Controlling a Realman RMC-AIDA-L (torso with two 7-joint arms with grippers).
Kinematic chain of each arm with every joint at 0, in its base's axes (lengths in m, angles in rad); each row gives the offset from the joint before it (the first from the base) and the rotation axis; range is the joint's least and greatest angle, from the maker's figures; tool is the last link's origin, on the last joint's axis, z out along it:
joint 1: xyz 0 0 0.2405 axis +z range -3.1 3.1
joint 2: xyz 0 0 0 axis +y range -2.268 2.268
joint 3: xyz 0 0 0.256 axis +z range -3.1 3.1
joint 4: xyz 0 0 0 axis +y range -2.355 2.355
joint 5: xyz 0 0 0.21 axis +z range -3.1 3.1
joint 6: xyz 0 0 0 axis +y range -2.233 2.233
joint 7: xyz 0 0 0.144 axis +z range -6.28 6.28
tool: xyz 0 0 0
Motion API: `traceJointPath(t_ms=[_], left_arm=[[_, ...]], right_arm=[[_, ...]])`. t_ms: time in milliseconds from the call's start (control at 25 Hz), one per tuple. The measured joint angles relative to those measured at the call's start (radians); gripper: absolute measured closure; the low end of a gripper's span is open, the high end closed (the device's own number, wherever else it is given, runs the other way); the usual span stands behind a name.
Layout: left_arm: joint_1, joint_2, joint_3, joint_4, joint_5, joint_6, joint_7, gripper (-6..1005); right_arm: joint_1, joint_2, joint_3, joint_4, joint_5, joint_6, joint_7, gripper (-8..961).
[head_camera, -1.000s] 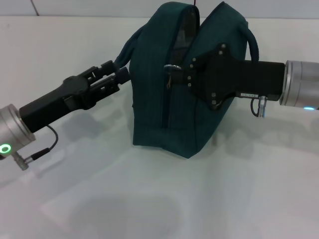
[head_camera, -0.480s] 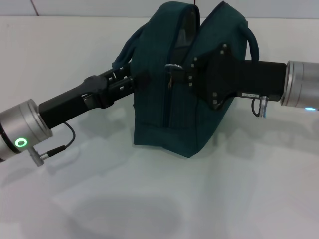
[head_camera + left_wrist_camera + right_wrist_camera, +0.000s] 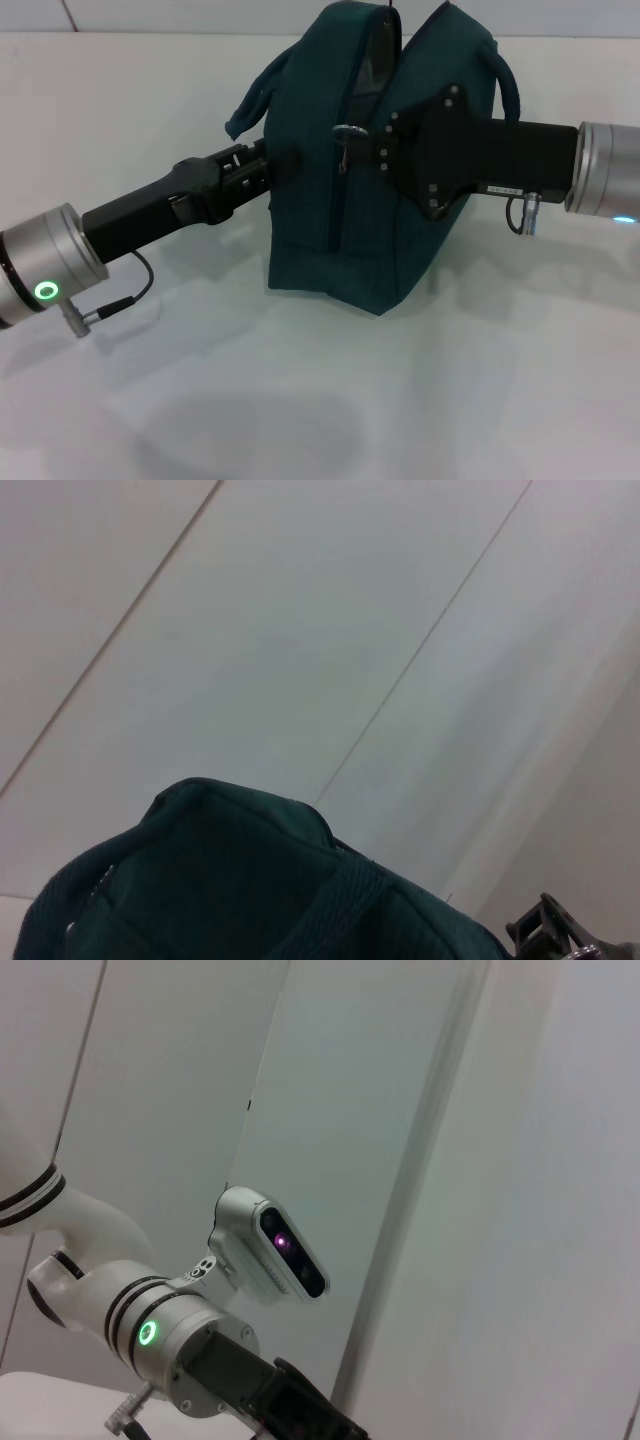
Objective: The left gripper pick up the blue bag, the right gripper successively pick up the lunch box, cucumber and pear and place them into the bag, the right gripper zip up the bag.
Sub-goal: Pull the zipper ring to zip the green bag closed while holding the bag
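Observation:
The blue bag (image 3: 350, 220) stands upright on the white table (image 3: 450, 400) in the head view, with its top gaping. Its top also shows in the left wrist view (image 3: 250, 880). My right gripper (image 3: 368, 148) is at the bag's front, shut on the metal zipper pull (image 3: 347, 132) at the upper end of the zip. My left gripper (image 3: 280, 160) presses against the bag's left side. The bag's left handle strap (image 3: 248, 100) hangs free above it. The lunch box, cucumber and pear are not in view.
The right wrist view shows only my left arm's wrist with its green light (image 3: 170, 1335), my left wrist camera (image 3: 275, 1250) and the wall.
My left gripper has moved right, off the handle strap and up against the bag's side. The strap now hangs loose. The right gripper and zipper pull have not moved.

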Motion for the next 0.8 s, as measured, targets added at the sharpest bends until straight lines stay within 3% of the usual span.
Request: traceJointPath(t_ms=[120, 560, 800], left_arm=[[0.000, 0.000, -0.001, 0.000, 0.000, 0.000, 0.000, 412], [-0.009, -0.001, 0.001, 0.000, -0.001, 0.003, 0.000, 909], [-0.016, 0.001, 0.007, -0.002, 0.000, 0.006, 0.000, 949]], right_arm=[[0.000, 0.000, 0.000, 0.000, 0.000, 0.000, 0.000, 940], [-0.003, 0.000, 0.000, 0.000, 0.025, 0.005, 0.000, 940], [-0.003, 0.000, 0.000, -0.003, 0.041, 0.000, 0.000, 939]])
